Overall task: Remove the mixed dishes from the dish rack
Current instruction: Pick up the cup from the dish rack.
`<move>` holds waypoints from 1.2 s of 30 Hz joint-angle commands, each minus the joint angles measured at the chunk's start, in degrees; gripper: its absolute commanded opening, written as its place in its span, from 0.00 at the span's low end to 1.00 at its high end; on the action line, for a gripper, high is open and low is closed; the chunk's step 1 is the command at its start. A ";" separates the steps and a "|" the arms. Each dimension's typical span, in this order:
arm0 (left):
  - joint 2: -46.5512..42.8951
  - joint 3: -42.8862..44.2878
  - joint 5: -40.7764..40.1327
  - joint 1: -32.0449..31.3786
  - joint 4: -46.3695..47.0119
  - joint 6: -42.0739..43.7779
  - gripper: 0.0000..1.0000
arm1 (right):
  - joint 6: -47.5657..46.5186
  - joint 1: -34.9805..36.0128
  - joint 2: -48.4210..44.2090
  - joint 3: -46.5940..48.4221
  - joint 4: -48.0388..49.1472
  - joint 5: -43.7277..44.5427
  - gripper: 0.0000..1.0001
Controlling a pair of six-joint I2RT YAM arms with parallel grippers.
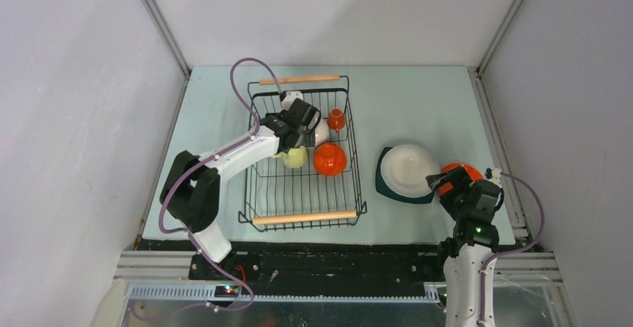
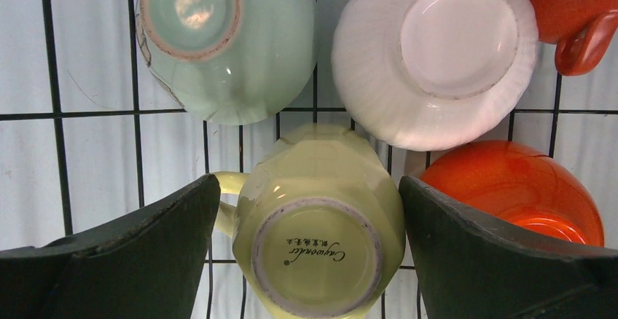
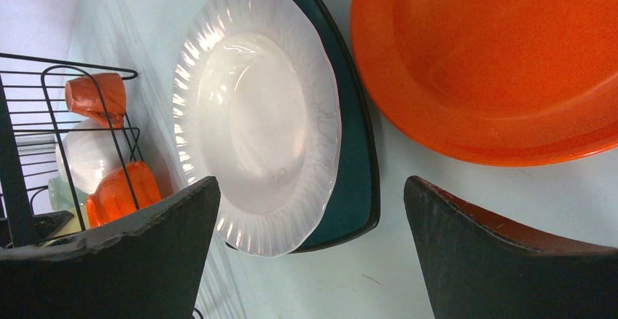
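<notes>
In the dish rack (image 1: 357,155) the left gripper (image 2: 307,182) gapes wide; the upturned pale yellow mug (image 2: 317,253) sits between its fingers. Outside the rack, the right gripper (image 3: 312,180) spreads empty.

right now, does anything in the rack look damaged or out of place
The pale green bowl, upside down in the dish rack, has a dark thin line on its wall beside the foot ring. It could be a crack or only a glaze mark; I cannot tell. Nothing else there looks askew or spilled.
</notes>
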 commanded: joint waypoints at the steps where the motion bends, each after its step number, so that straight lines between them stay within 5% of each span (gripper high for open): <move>1: 0.68 3.13 0.60 0.39 -0.89 0.02 1.00 | -0.09 0.20 0.29 1.75 1.07 0.99 0.99; 11: 0.78 3.71 0.71 0.40 -2.39 -0.22 0.79 | 0.04 0.20 0.58 1.57 1.18 1.18 0.99; 25: -3.51 4.67 0.43 0.44 -5.45 -0.60 0.01 | -0.05 0.20 -0.32 1.97 0.39 0.80 0.99; 36: -18.54 -3.79 5.22 0.39 -0.76 2.04 0.00 | -1.28 0.20 -3.55 1.94 2.57 -5.36 1.00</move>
